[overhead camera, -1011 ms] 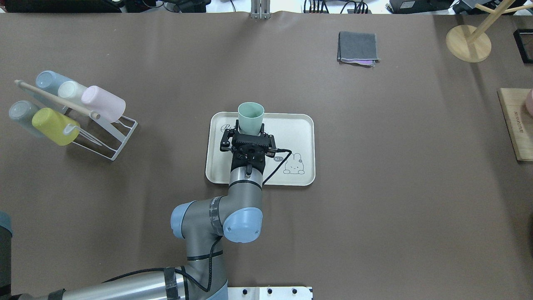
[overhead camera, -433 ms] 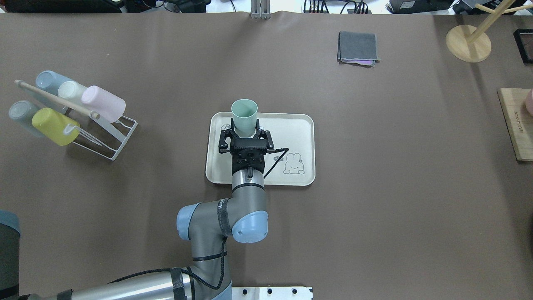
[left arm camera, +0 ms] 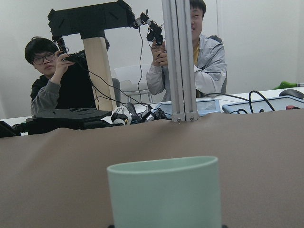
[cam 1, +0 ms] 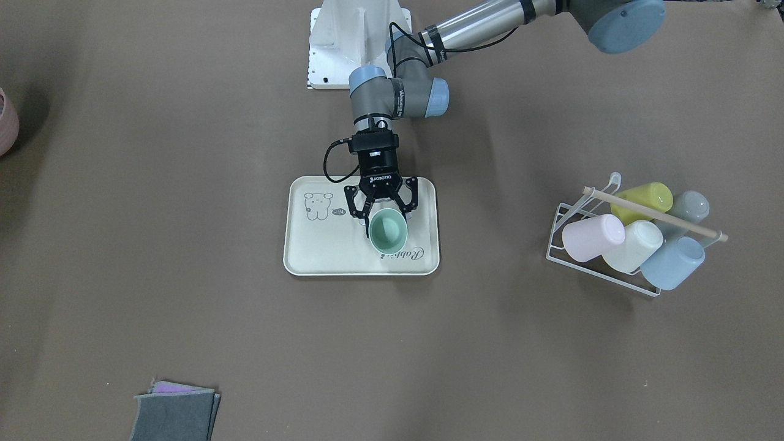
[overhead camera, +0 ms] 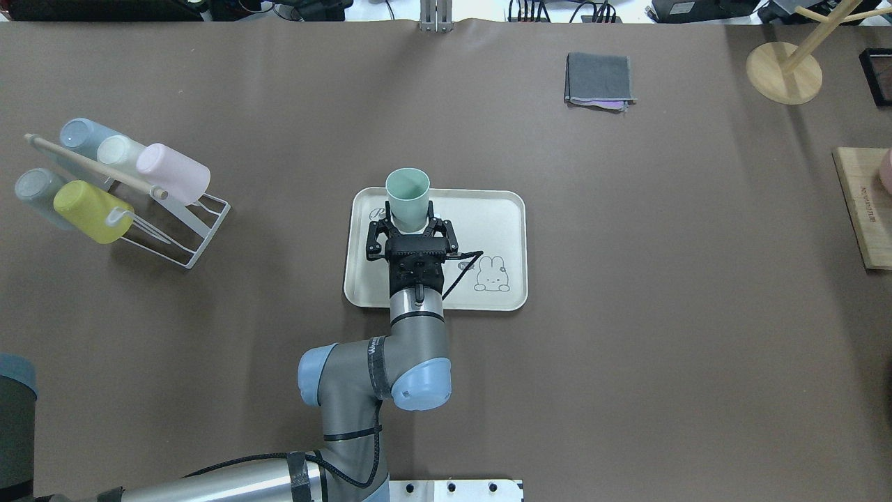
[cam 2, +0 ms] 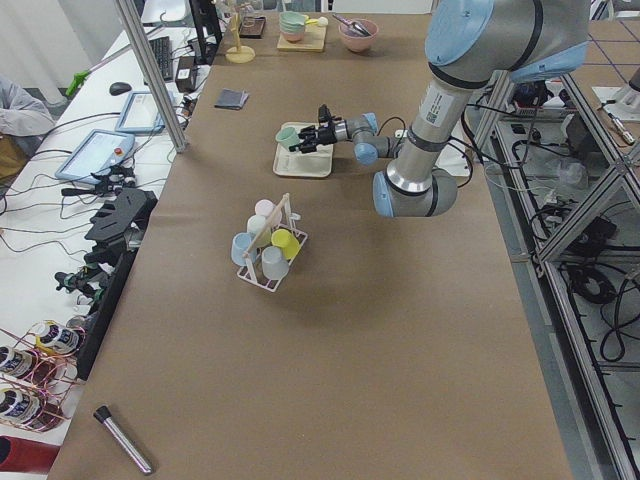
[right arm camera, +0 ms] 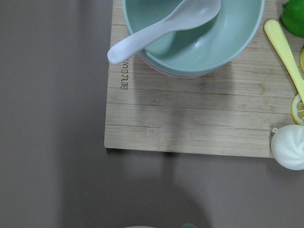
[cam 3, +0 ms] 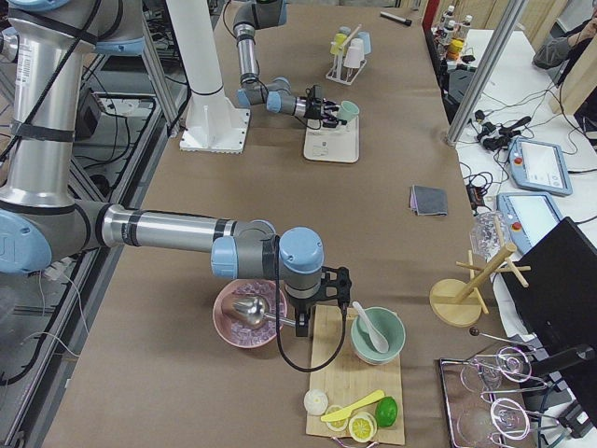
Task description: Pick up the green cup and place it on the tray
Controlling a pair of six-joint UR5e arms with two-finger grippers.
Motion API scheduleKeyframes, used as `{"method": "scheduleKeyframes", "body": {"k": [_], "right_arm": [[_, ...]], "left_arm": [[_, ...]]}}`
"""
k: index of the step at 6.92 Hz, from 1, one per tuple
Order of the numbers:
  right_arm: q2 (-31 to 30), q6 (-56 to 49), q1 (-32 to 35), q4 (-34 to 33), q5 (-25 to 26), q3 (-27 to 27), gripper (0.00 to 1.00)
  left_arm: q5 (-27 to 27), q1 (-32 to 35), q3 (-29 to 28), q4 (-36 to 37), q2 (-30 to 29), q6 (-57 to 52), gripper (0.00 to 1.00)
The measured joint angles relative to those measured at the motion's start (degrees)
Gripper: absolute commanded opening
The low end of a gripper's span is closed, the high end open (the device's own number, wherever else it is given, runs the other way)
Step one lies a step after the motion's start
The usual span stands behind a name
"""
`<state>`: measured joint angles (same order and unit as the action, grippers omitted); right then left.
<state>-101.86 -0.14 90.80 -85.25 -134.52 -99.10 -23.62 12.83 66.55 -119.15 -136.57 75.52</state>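
Left gripper [overhead camera: 409,220], half spread, clasps green cup [overhead camera: 408,194]; tray [overhead camera: 503,224] beneath.

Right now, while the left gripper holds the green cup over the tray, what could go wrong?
1. The green cup is close to the far rim of the tray; released there, it could catch the rim and tip.
2. I cannot tell whether the cup touches the tray yet, so if the left gripper opens early, the cup may drop and bounce.
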Motion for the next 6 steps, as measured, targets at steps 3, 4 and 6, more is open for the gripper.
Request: {"method": "scheduleKeyframes", "body": {"k": [3,4,6], "right_arm": [[0.7,7.5,-0.8,-0.6,-0.8,-1.6,1.00],[0.7,8.3,-1.0,-1.0,-0.7,-2.2,1.00],[0.9,8.6,-1.0,-1.5,-0.3,-2.7,1.00]], "left_arm": [[-2.0,-0.7,-0.1,0.2,-0.2,0.2,0.12],[-2.8,-1.3,-0.1,0.3,-0.2,0.2,0.13],[-3.8,-2.1,0.0,0.3,-0.5,0.2,0.30]]}}
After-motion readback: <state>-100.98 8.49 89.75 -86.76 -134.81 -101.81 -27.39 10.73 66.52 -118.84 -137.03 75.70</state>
